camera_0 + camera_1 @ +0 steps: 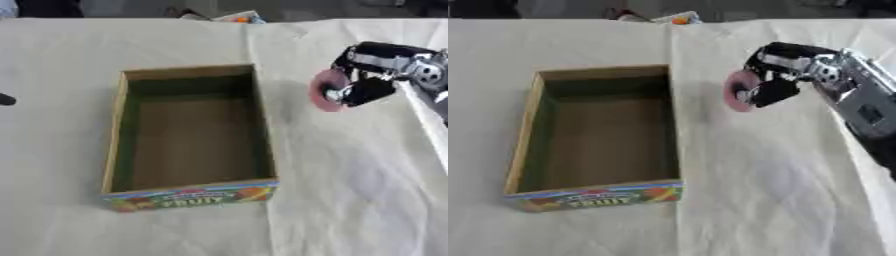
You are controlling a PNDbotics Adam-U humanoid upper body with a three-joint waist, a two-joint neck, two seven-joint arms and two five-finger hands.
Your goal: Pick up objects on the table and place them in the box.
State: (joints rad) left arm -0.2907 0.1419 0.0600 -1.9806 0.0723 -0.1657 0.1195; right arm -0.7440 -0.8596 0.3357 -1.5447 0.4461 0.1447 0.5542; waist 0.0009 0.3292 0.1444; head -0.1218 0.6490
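Note:
An open cardboard box (115,130) with a colourful fruit label on its front wall stands on the cream cloth at centre left; its inside shows nothing but brown floor. To its right my right hand (372,75) comes in from the right edge, fingers curled round a round pink object (325,91), held on edge above the cloth just beside the box's far right corner. Only a small dark tip of my left hand (6,99) shows at the left edge of the left eye view.
The cream cloth (350,190) covers the table, with a fold running down from the far edge past the box's right side. A small colourful item (236,18) lies at the far edge of the table.

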